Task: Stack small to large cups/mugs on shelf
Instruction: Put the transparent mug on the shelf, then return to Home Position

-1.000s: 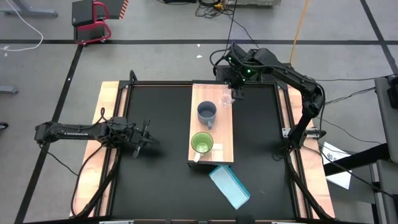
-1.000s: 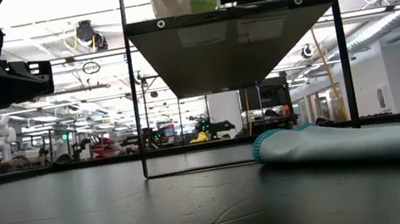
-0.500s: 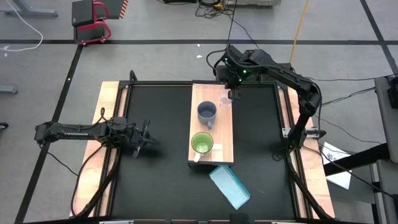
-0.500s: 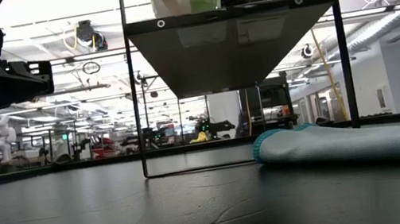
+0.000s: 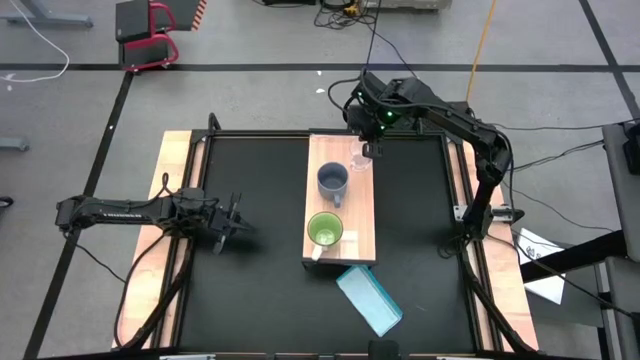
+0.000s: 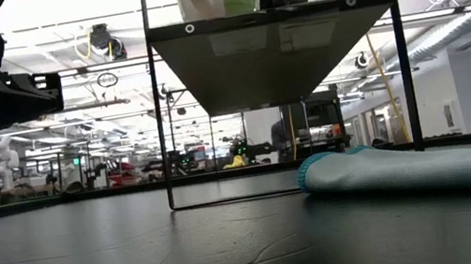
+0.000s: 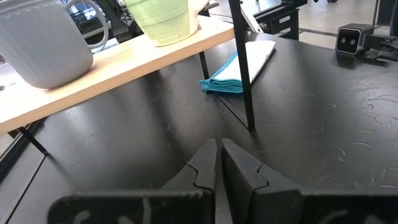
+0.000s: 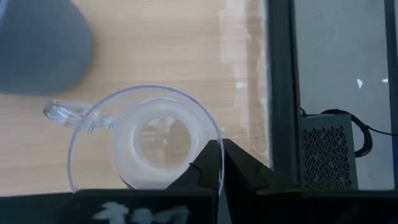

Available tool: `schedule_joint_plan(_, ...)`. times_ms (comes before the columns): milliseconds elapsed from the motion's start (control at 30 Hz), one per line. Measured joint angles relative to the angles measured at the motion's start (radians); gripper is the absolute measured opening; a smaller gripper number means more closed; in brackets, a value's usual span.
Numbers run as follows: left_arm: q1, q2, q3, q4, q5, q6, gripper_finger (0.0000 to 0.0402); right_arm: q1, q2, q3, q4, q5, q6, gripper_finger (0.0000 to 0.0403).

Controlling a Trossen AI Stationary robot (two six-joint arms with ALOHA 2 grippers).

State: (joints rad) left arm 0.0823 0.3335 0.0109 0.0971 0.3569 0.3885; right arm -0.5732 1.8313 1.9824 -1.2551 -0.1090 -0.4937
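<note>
Looking down, you see glass cup (image 8: 146,140) empty, green mug (image 5: 323,231) empty, grey-blue mug (image 5: 332,180) between, all on shelf (image 5: 359,215), right gripper (image 8: 221,163) clenched on cup's rim, left gripper (image 7: 219,163) clenched, waiting.

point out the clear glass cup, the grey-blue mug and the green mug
clear glass cup (image 8: 146,140), right wrist view, its base
grey-blue mug (image 5: 332,180), high view, its opening
green mug (image 5: 323,231), high view, its inside

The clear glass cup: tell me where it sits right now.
In the high view the clear glass cup stands at the shelf's far end, just beyond the grey-blue mug, with the right gripper's fingers shut on its rim.
</note>
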Motion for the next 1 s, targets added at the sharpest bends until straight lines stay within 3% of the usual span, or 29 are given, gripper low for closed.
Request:
schedule_joint_plan(500, 0.000, 0.000, 0.000, -0.020, 0.010, -0.002, 0.0026, -0.001, -0.002, 0.005, 0.012, -0.075, 0.029, 0.0087)
schedule_joint_plan(767, 0.000, 0.000, 0.000, -0.020, 0.010, -0.006, 0.0026, -0.001, -0.021, 0.005, 0.008, 0.010, 0.029, 0.0102)
schedule_joint_plan(1000, 0.000, 0.000, 0.000, -0.016, 0.011, -0.024, 0.0026, -0.001, -0.129, 0.005, 0.008, 0.023, 0.072, 0.0102)
